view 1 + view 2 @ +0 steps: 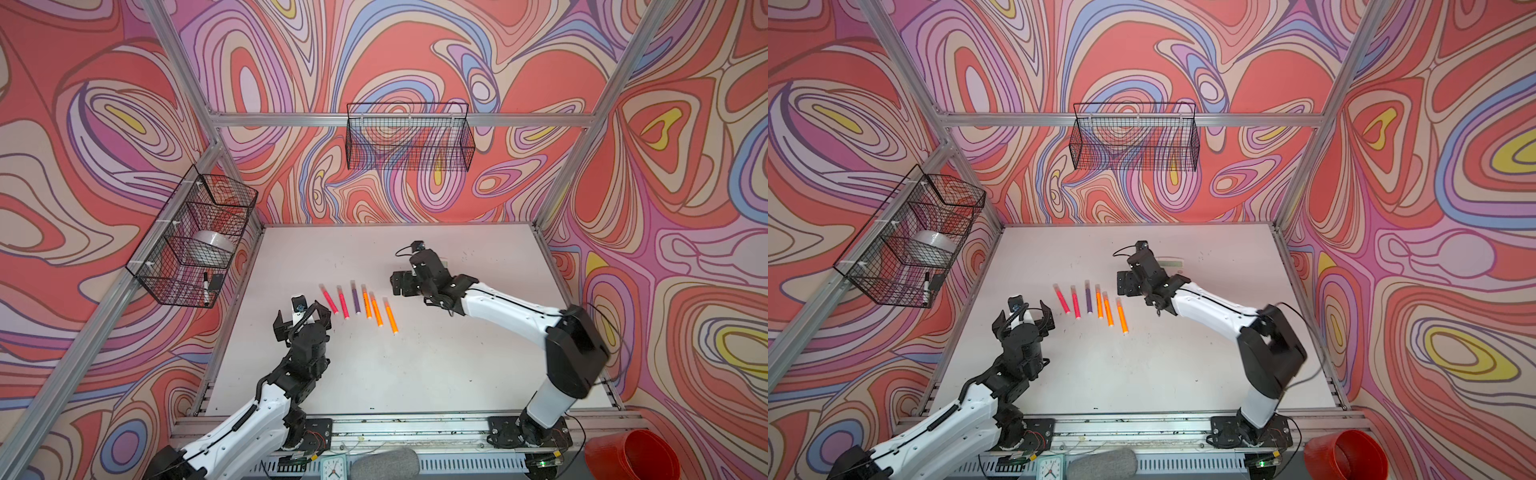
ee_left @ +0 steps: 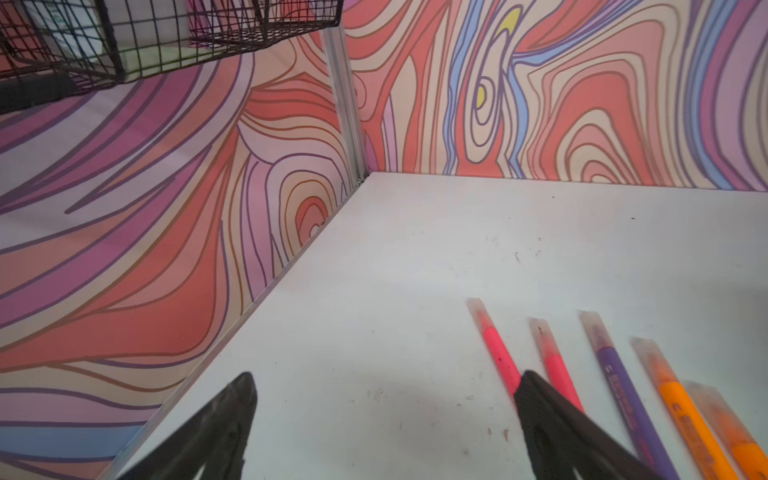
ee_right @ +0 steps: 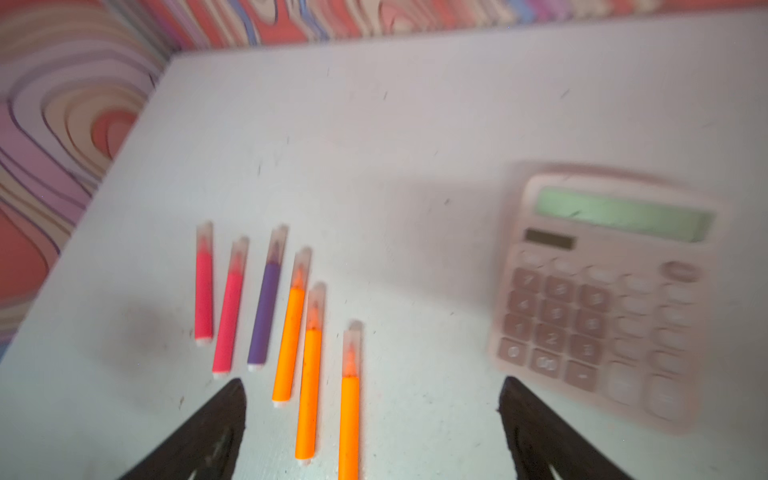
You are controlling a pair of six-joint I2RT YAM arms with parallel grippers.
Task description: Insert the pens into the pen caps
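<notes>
My left fingers [image 2: 232, 419] are spread wide and hold nothing; between them I see bare bench [image 2: 415, 257] and part of one pink pen. In my left wrist view the tip of one crosses in front of the two pink pens [image 2: 500, 361], and I cannot tell whether it touches them. In both top views these fingers sit just left of the row of pens.

My right fingers [image 3: 216, 424] are spread just as wide and grip nothing. That wrist picture is smeared, but the gap is plain: the near ends of the three orange pens [image 3: 349, 419] lie within it, and neither finger appears to touch them. In both top views these fingers sit close to the right of the row, level with its far end.

I count six pens [image 3: 309, 386] flat on the bench, side by side and nearly parallel. From left to right they are two pink, one purple pen [image 3: 264, 316] and three orange, each orange one lying a little nearer to me than the one before. I count six pen caps [image 3: 277, 241], pale and see-through, each seated over the far tip of one pen.

One pink calculator [image 3: 602, 299] lies on the bench to the right of the pens, well apart from them. In the top views my right arm mostly covers it.

Two wire baskets hang on the walls. The left basket [image 1: 232, 191] holds one tape roll [image 1: 212, 245] and one black-and-white marker [image 1: 205, 286]. The back basket [image 1: 409, 145] hangs above the far edge of the bench.
</notes>
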